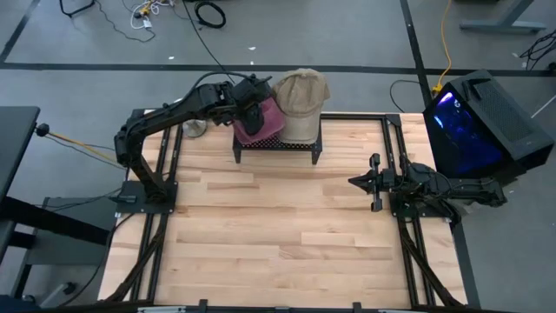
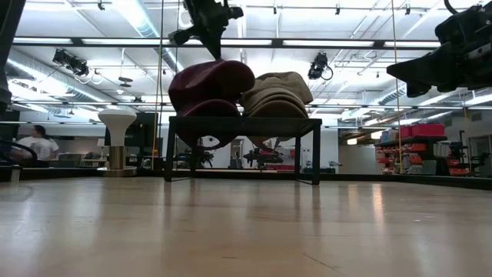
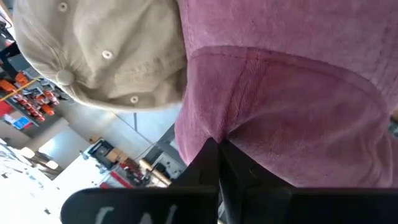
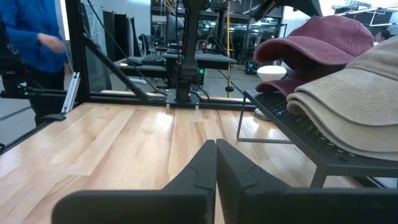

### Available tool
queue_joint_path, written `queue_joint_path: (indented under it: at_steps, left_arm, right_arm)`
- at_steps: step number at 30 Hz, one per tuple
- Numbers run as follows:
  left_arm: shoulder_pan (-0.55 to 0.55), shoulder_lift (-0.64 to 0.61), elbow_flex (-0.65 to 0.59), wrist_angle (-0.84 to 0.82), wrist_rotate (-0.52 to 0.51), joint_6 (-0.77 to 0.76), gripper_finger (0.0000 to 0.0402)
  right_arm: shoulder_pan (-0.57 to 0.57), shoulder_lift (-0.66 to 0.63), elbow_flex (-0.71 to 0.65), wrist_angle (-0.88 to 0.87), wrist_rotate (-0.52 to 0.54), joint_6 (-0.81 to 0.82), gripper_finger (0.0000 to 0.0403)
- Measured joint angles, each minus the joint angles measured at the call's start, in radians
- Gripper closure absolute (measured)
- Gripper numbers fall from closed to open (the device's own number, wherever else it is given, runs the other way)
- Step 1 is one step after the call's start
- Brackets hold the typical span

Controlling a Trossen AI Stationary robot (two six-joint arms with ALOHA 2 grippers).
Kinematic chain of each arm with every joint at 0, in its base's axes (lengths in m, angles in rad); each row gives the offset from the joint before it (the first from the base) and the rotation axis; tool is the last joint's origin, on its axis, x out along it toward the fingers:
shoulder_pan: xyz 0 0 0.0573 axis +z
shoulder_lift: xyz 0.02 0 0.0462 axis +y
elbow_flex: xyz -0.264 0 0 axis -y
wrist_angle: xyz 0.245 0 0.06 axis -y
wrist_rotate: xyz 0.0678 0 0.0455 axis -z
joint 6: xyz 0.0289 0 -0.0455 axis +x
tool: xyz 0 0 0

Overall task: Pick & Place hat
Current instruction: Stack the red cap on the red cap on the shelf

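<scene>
Two maroon hats, one above the other, and a stack of beige hats are side by side at a black mesh rack (image 1: 276, 146) at the table's far edge. In the low view the maroon hats sit left of the beige hats (image 2: 277, 92), and part of the lower one sags below the rack's top bar (image 2: 242, 121). My left gripper (image 1: 252, 111) is over the upper maroon hat, shut on it. My right gripper (image 1: 358, 181) waits shut above the table's right side, touching nothing. My left gripper (image 3: 217, 146) pinches the upper maroon hat's crown (image 3: 217, 124) between its two fingertips, where the cloth puckers into a crease. In the low view the fingers (image 2: 214, 48) come from above, pointing down. The hat is above the other maroon hat, which rests on the rack.
A white bowl-like object (image 2: 117, 119) stands left of the rack near the far edge. A glowing computer case (image 1: 473, 122) sits beyond the table's right edge. Bare wood table (image 1: 278, 226) spreads in front of the rack. A person in blue (image 4: 28, 37) is in the room behind.
</scene>
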Motion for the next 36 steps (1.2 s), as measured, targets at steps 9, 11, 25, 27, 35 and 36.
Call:
queue_joint_path:
  at_steps: [9, 11, 25, 27, 35, 36]
  left_arm:
    - [0.003, 0.0, 0.0, -0.022, -0.04, 0.041, 0.0401]
    - [0.003, 0.0, 0.0, -0.018, -0.08, 0.076, 0.0401]
    - [0.003, 0.0, 0.0, -0.01, -0.217, 0.109, 0.0401]
    - [0.003, 0.0, 0.0, -0.004, -0.234, 0.108, 0.0401]
    - [0.009, 0.0, 0.0, 0.008, -0.224, 0.105, 0.0401]
    - [0.011, 0.0, 0.0, 0.014, -0.224, 0.105, 0.0401]
  right_arm:
    - [0.0, 0.0, 0.0, 0.0, 0.0, 0.0, 0.0392]
    - [0.0, 0.0, 0.0, 0.0, 0.0, 0.0, 0.0392]
    - [0.0, 0.0, 0.0, 0.0, 0.0, 0.0, 0.0392]
    - [0.0, 0.0, 0.0, 0.0, 0.0, 0.0, 0.0392]
    - [0.0, 0.0, 0.0, 0.0, 0.0, 0.0, 0.0392]
    - [0.0, 0.0, 0.0, 0.0, 0.0, 0.0, 0.0392]
